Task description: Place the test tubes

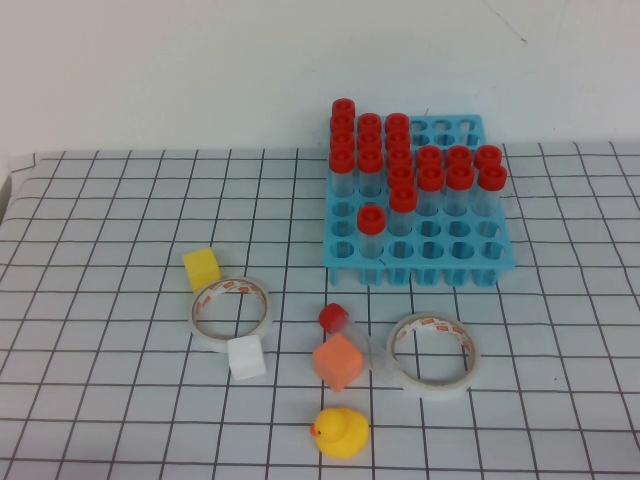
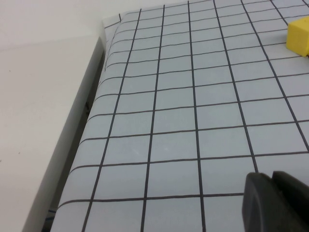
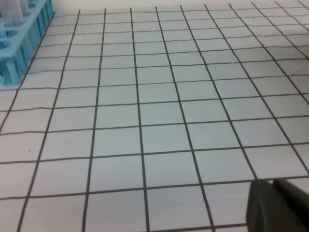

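Observation:
A blue test tube rack (image 1: 420, 250) stands at the back right of the gridded table and holds several red-capped tubes (image 1: 400, 160). One more red-capped test tube (image 1: 340, 320) lies flat on the table between the orange cube (image 1: 337, 361) and a tape roll (image 1: 433, 352). Neither arm shows in the high view. My left gripper (image 2: 273, 181) is shut and empty, low over bare grid near the table's left edge. My right gripper (image 3: 273, 188) is shut too, over bare grid, with the rack's corner (image 3: 21, 43) far off.
A yellow cube (image 1: 201, 268), a second tape roll (image 1: 231, 311), a white cube (image 1: 246, 358) and a yellow rubber duck (image 1: 340, 432) lie on the front half of the table. The yellow cube (image 2: 299, 36) also shows in the left wrist view. The table edge (image 2: 91, 92) drops away on the left.

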`<state>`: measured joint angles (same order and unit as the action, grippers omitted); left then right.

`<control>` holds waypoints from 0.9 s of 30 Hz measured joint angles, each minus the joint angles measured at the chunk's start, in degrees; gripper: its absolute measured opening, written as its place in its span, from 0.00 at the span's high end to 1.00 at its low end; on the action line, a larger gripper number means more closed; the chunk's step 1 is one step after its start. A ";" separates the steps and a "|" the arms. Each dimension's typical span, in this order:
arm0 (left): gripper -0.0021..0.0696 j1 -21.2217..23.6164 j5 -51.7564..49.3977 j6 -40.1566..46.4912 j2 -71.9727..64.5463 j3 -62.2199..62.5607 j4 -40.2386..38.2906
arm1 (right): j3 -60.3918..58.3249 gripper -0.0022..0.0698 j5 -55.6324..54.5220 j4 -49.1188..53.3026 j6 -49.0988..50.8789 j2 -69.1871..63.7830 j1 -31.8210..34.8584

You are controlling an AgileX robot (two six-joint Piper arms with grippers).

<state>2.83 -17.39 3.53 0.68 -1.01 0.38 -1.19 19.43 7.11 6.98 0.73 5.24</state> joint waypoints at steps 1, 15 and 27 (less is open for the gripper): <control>0.97 0.00 0.00 0.00 0.00 0.00 0.00 | 0.00 0.97 0.00 0.00 0.00 0.00 0.00; 0.97 0.00 0.76 -5.09 0.00 0.00 -6.19 | 0.01 0.97 0.00 -11.16 1.67 0.00 0.00; 0.97 0.00 4.27 -20.09 0.00 -0.11 -38.72 | -0.33 0.97 0.67 -50.43 7.77 0.00 0.00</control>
<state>2.83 -13.13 -16.56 0.68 -1.12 -38.34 -1.53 20.10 -43.31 14.75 0.73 5.24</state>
